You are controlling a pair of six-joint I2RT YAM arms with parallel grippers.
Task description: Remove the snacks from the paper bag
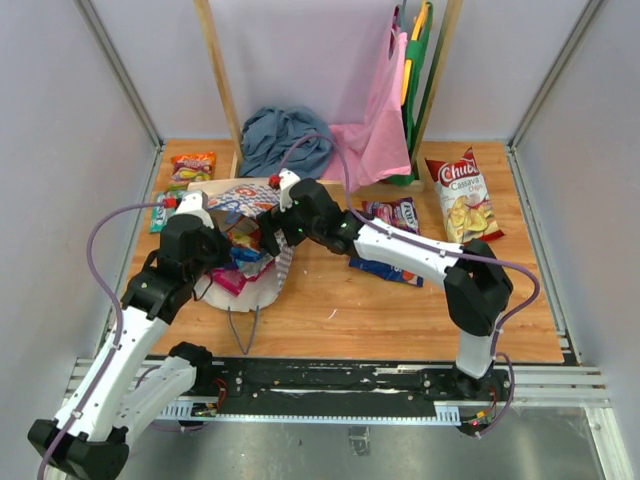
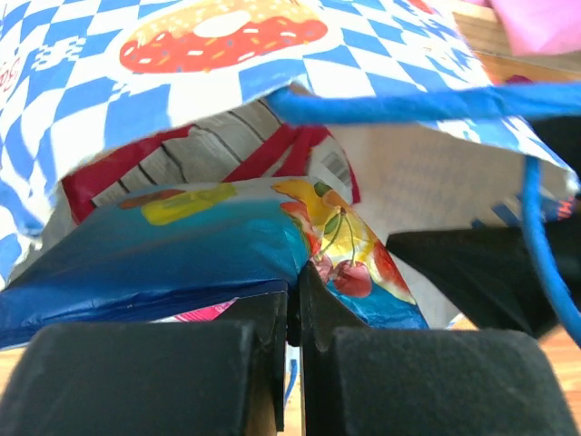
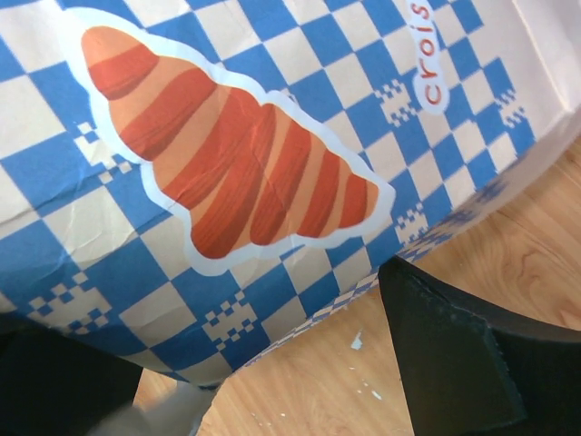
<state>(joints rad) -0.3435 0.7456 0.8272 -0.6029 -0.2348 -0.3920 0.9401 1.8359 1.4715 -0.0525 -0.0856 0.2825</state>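
The paper bag [image 1: 240, 197] lies on its side left of centre, its mouth toward the near edge. My left gripper [image 1: 232, 256] is at the mouth, shut on the edge of a blue snack packet with cherries printed on it [image 2: 227, 245]. Behind that packet, a red-and-white packet [image 2: 172, 163] lies inside the bag, and a magenta one [image 1: 230, 281] pokes out of the mouth. A blue cord handle [image 2: 408, 103] crosses the left wrist view. My right gripper [image 1: 272, 215] stands wide open against the bag's checkered side [image 3: 227, 163], gripping nothing.
On the table to the right lie a red-and-white Chuds bag [image 1: 462, 195] and a dark blue packet [image 1: 392, 213] [image 1: 385, 270]. An orange packet [image 1: 193, 167] lies at the far left. Grey-blue cloth [image 1: 285, 140] and pink [image 1: 375, 135] and green cloth bags [image 1: 420, 90] sit at the back.
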